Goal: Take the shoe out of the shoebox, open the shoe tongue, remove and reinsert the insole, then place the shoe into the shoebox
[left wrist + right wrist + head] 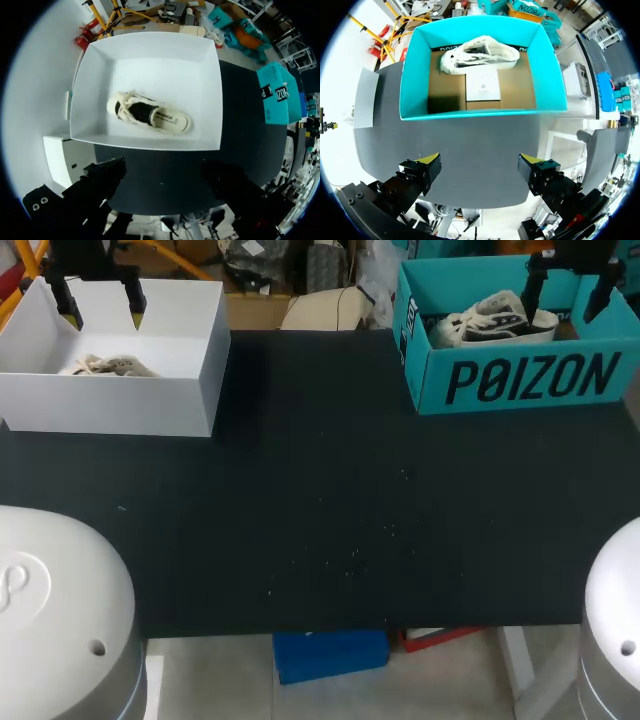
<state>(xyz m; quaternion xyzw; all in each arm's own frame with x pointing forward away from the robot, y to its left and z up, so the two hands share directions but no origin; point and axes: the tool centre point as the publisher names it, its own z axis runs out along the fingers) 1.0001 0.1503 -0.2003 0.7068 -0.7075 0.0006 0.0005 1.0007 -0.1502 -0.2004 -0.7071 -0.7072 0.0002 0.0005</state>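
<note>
Soft overhead light. White box interior washed bright. Dark table dull, faint shadow beside box. Teal box corner shadowed.

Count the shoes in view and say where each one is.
2. A cream canvas shoe lies inside the white cardboard box on the left of the black table; a white-and-black sneaker lies inside the teal cardboard box on the right. No others show.

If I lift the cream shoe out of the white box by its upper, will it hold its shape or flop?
The cream shoe looks like soft fabric, so its upper would probably fold when pinched. Its laces look loose and may dangle or snag. It is low and long, so it is unlikely to roll.
</note>
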